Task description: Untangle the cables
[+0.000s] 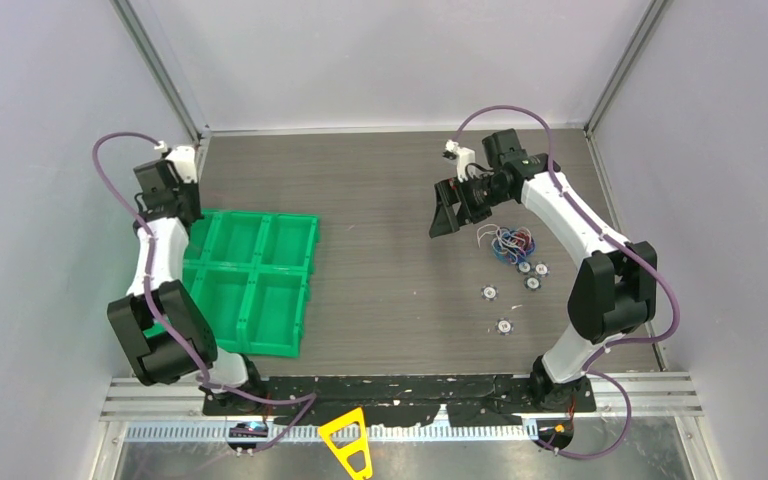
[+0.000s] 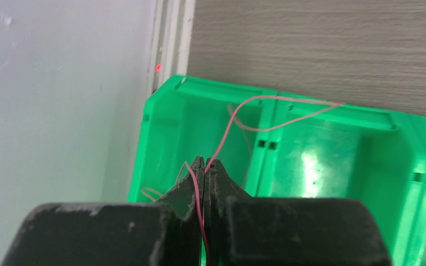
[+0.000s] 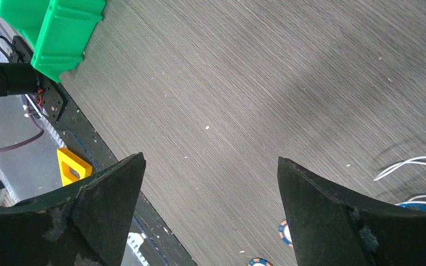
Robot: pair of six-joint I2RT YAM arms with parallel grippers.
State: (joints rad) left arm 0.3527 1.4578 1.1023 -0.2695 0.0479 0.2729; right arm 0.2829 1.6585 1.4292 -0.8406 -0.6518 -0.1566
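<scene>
Left gripper [image 2: 205, 166]: clenched on a thin red wire [image 2: 238, 119], which runs down between the pressed-together fingers.
Red wire: rises from the grip, arcs over the far-left compartment of the green tray [image 2: 222, 88] and crosses the divider toward the next compartment.
Right gripper [image 3: 209, 159]: released, jaws wide with nothing between them. It hovers over bare table [image 1: 360, 200], near the bundle.
Bundle of cables [image 1: 508, 243]: white, blue and reddish wires knotted together on the right side of the table, with small round discs [image 1: 489, 292] just beside it.
Step in hand (my reading): put the freed wire into the tray.
Doing it well: bring the grip low and toward the compartment's middle before letting go. Otherwise the arc over the divider will likely leave the wire straddling two compartments.
Hard to make out: the wire's far end is not visible. The pale loops low beside the fingers may be the same wire — cannot tell.
Top view: the red wire is too thin to show, and the left fingers are tucked under the wrist.
Cut off: the right wrist view catches only a few white strands and a blue edge of the bundle, so the strands cannot be counted.
</scene>
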